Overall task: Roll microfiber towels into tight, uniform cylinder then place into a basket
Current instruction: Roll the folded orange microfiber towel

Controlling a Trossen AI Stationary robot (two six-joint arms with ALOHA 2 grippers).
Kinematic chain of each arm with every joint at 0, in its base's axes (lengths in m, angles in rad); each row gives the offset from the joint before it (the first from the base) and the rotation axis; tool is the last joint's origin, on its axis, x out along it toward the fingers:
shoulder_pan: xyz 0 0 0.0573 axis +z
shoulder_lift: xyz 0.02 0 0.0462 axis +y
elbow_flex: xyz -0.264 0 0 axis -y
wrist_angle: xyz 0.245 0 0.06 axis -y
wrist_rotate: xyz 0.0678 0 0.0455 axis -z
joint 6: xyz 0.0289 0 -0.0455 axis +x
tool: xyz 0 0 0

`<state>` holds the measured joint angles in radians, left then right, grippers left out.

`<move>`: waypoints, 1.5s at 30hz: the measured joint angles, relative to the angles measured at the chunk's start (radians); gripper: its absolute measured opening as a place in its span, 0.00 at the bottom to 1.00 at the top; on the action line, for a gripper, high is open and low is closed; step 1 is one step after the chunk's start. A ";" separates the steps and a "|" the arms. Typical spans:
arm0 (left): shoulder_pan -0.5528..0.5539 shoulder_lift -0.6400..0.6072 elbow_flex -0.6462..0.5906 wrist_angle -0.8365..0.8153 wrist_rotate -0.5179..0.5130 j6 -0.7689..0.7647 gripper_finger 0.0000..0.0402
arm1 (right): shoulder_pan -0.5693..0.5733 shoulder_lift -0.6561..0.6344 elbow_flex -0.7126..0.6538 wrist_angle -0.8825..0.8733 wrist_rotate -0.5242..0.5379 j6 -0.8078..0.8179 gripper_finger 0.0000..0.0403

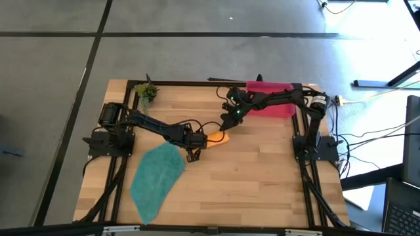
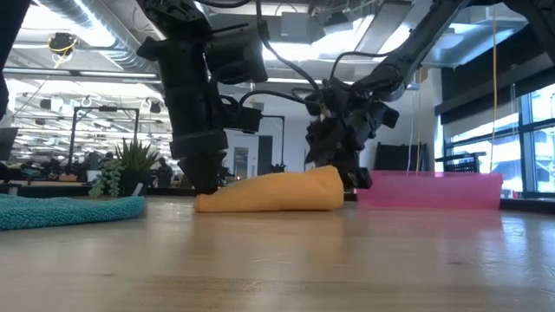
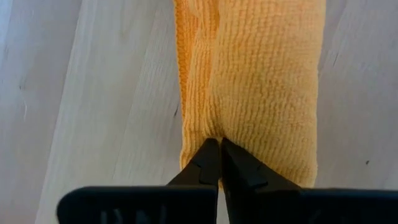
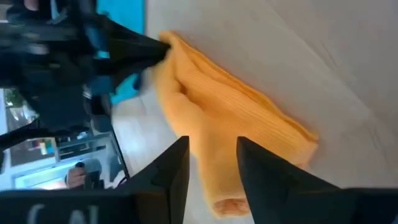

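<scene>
- Wooden desk (image 1: 262,170) fills the high view, grey floor around it, a small potted plant (image 1: 146,93) at a far corner.
- Progress — the orange towel (image 1: 217,137) is rolled into a short, somewhat loose cylinder at mid-desk, short of the basket (image 1: 270,98); the teal towel (image 1: 156,178) lies flat and unrolled beyond the roll from the basket. Neither is in the basket, so I judge less than half done.
- Orange roll's long axis runs roughly toward the basket's side of the desk.
- Left gripper (image 3: 217,146): jaws pinched together on the roll's end farthest from the basket.
- Right gripper (image 4: 211,158): jaws apart, poised over the roll's basket-side end — holding nothing.
</scene>
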<state>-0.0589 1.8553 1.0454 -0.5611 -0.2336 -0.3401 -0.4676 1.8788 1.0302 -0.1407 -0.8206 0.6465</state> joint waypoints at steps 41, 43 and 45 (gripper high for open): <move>0.052 -0.002 -0.001 0.051 0.088 0.009 0.00 | 0.241 -0.182 -0.361 0.381 0.543 -0.692 0.34; 0.052 -0.001 -0.001 0.054 0.089 0.009 0.00 | 0.239 -0.161 -0.361 0.383 0.547 -0.690 0.34; 0.052 -0.001 -0.001 0.055 0.088 0.010 0.00 | 0.240 -0.158 -0.361 0.381 0.548 -0.684 0.34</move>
<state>-0.0067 1.8542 1.0443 -0.5058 -0.1453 -0.3305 -0.2279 1.7206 0.6691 0.2406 -0.2729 -0.0372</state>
